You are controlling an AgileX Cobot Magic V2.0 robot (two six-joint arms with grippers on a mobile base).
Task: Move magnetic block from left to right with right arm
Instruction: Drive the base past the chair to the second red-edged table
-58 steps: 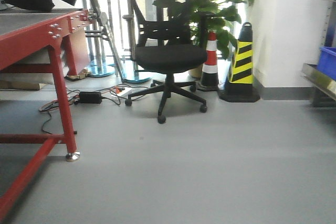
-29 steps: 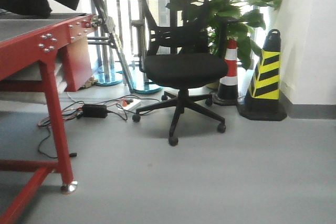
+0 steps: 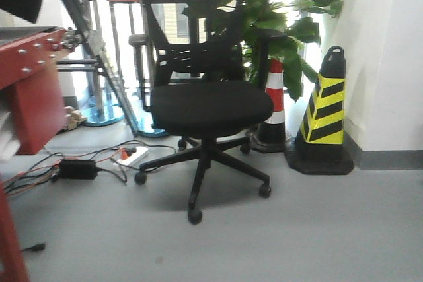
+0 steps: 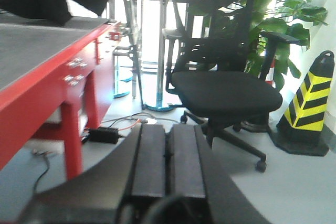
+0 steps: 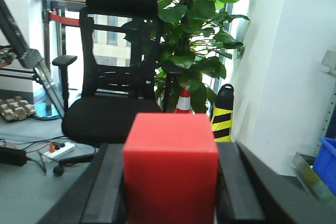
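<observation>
The magnetic block (image 5: pixel 170 166), a red cube, fills the lower middle of the right wrist view. My right gripper (image 5: pixel 169 148) is shut on it, one black finger (image 5: pixel 107 182) pressed against each side. It is held up in the air, with the floor and the chair behind it. In the left wrist view my left gripper (image 4: pixel 169 129) is shut, its two flat black pads touching and nothing between them. The front view shows neither gripper and no block.
A black office chair (image 3: pixel 208 107) stands straight ahead, with a leafy plant (image 3: pixel 277 18) behind it. A red-white cone (image 3: pixel 272 107) and a yellow-black cone (image 3: pixel 327 113) stand by the white wall. The red table (image 4: pixel 42 72) is on the left. Cables and a power brick (image 3: pixel 78 168) lie on the floor.
In the front view the chair and cones have grown larger and nearer. The red table has slid to the left edge of the picture.
</observation>
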